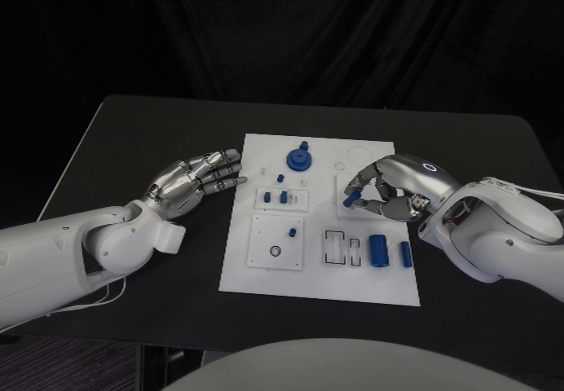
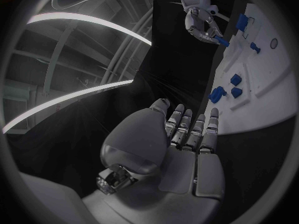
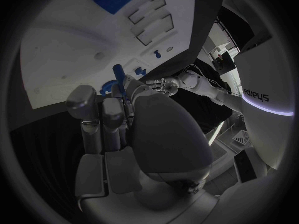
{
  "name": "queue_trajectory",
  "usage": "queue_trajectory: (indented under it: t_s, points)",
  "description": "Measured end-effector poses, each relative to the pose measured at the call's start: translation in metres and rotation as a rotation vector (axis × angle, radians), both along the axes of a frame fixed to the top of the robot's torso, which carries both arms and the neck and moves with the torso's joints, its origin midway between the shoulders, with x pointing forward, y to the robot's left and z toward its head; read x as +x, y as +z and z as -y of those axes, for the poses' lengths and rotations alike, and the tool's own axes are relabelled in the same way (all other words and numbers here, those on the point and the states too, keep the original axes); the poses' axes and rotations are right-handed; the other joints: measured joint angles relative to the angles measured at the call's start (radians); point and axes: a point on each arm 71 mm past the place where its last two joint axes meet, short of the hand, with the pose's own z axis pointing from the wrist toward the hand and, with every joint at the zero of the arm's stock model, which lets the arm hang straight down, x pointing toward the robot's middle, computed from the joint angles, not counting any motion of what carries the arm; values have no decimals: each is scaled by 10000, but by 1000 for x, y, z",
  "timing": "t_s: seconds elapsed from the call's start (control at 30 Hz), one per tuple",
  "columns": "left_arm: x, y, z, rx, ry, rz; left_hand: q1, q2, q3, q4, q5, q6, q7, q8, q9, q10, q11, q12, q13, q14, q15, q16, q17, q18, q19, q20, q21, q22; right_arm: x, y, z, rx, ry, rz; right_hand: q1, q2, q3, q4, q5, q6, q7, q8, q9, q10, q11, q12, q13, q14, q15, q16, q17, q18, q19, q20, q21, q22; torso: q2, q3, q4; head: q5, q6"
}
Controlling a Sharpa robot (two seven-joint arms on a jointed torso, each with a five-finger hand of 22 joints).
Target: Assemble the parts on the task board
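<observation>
The white task board (image 1: 317, 281) lies mid-table. My right hand (image 1: 394, 191) hovers over its right middle and pinches a small blue peg (image 1: 351, 197) between thumb and fingertip; the same peg (image 3: 117, 70) sticks out past the fingers in the right wrist view. My left hand (image 1: 194, 181) is flat and open beside the board's left edge, holding nothing. On the board sit a round blue gear (image 1: 300, 158), two short blue pegs (image 1: 276, 196) in a small plate, a blue cylinder (image 1: 378, 250) and a blue bar (image 1: 407, 254).
Two empty rectangular slots (image 1: 341, 247) lie left of the cylinder. A square plate with a ring hole (image 1: 276, 251) sits at the board's lower left. Bare black table (image 1: 129, 138) surrounds the board.
</observation>
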Motion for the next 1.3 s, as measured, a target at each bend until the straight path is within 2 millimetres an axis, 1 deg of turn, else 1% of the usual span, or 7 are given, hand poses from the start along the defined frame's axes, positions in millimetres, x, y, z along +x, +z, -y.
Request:
queue_trajectory:
  t_s: [0.17,0.27,0.43,0.77,0.97,1.03,1.3]
  points:
    - [0,-1,0,-3,-4,-13,0,0,0,0,0,-2,-1,0,0,0,0,-1,0,0,0,0,0,1,0,0,0,0,-9,7,-13,382,613,210,-99,-123,49,-49,0,175,-67,90,135,155,17,-17,1,128,-53,123,222,0,70,-70,283,0,0,0,-5,30,0]
    - [-1,-1,1,-9,-12,-18,0,0,0,0,0,-4,-4,0,-1,-1,0,-1,0,0,0,0,0,0,0,0,0,0,-13,9,-26,552,1179,275,-151,-175,49,-49,0,177,-68,95,198,229,-51,-77,7,129,-54,125,315,1,70,-70,326,0,0,1,-5,39,0]
    - [-1,-1,1,-13,-17,-21,0,0,0,0,0,-5,-4,0,-1,0,-1,-1,-1,0,0,0,-1,0,0,0,0,1,-14,7,-51,699,2196,347,-151,-175,77,-77,-37,178,-69,97,246,231,-50,-155,45,129,-54,173,368,1,70,-70,402,0,0,-1,-5,89,0]
    - [-1,-1,2,-33,-47,-26,0,0,-1,0,0,-5,-5,0,-3,-1,0,-2,-2,0,0,0,-1,1,0,0,0,1,-16,-13,-105,556,3938,382,-150,-176,89,-90,-148,177,-70,97,268,232,-51,-194,136,199,-53,233,473,1,70,-70,502,-1,0,-18,-2,369,0]
    - [-1,-1,2,-31,-49,-26,0,0,-1,0,0,-6,-5,0,-3,-1,-1,-2,-2,0,0,0,-1,1,0,0,0,1,-16,-19,-119,388,4388,385,-150,-177,89,-90,-196,175,-70,95,286,254,-72,-239,137,199,-53,233,512,2,105,-106,550,-1,-11,-26,4,373,0]
    - [-1,-1,3,-30,-51,-24,0,0,-1,0,0,-6,-5,0,-3,-1,-1,-2,-2,0,0,0,-1,1,0,0,0,2,-15,-22,-121,293,4450,333,-192,-241,89,-90,-196,175,-71,94,322,318,-133,-271,137,199,-53,233,492,2,106,-106,551,-1,-12,-26,10,350,0]
    - [0,-1,4,-42,-86,-21,0,0,41,-42,0,-6,-5,0,4,-1,-1,37,-3,0,0,0,-2,0,0,0,0,-20,-16,-33,-126,-89,4621,-16,-205,-254,118,-119,-270,173,-72,92,329,354,-107,-290,136,199,-53,233,434,2,105,-105,499,-1,-1,-28,50,308,0]
